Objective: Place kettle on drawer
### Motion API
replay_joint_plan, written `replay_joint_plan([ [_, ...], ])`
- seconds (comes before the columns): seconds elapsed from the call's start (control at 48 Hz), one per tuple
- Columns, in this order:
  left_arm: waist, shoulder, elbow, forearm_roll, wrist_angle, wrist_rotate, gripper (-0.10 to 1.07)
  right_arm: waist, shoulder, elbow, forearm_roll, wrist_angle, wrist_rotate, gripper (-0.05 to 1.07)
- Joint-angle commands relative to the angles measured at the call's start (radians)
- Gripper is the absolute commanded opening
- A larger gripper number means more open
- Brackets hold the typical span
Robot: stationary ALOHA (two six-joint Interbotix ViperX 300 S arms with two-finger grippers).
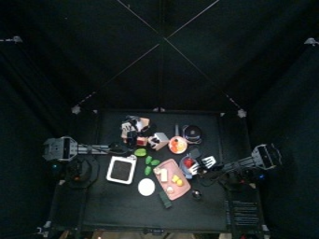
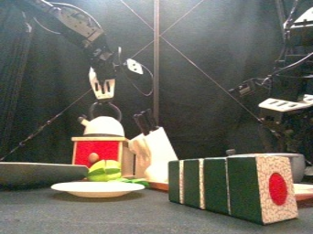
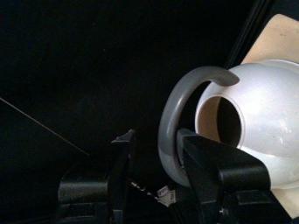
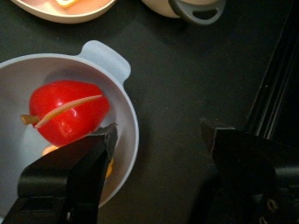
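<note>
Kettle (image 3: 263, 114): small, rounded, glossy whitish body; grey arched handle (image 3: 176, 114) rising over a round top opening with a darker, brownish interior; in the front view it reads as a pale dome with a thin dark handle above. Position: seated upright on the flat top of the drawer (image 2: 101, 148), toward the surface's left side in the front view.

Drawer: small pinkish-tan box; front face red between pale side posts; its tan top shows beside and beneath the kettle in the left wrist view.

Left hand (image 3: 158, 162): jaws spread apart either side of the kettle's grey handle, not clamped on it; in the front view it hangs just above the kettle.

Right hand (image 4: 158, 144): jaws apart, gripping nothing; poised over a blue-grey bowl (image 4: 122, 105) containing a red tomato-like piece (image 4: 68, 112); well apart from the kettle, on the surface's right side.

Also on the surface (image 2: 73, 215), front view: white plate (image 2: 95, 189) with green item (image 2: 105, 170) before the drawer; white knife-block-like object (image 2: 156, 154) just beside the drawer; large green-and-white block (image 2: 239, 186) with a red disc at near right.
</note>
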Motion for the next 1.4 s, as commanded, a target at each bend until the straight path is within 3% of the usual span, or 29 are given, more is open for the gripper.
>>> replay_joint_plan([
  [0.0, -0.003, -0.009, -0.034, 0.003, 0.003, -0.006, 0.8, 0.002, -0.012, -0.009, -0.005, 0.002, 0.0, 1.04],
  [0.333, -0.006, -0.009, -0.044, -0.015, -0.005, -0.009, 1.0, 0.002, -0.012, -0.009, -0.005, 0.003, 0.0, 1.04],
  [0.917, -0.008, -0.072, -0.046, -0.043, -0.005, -0.037, 1.0, 0.002, -0.012, -0.011, -0.003, 0.003, 0.0, 1.04],
  [1.375, -0.034, -0.215, -0.008, -0.074, -0.017, -0.112, 1.0, -0.003, -0.015, -0.032, -0.018, 0.002, 0.0, 1.04],
])
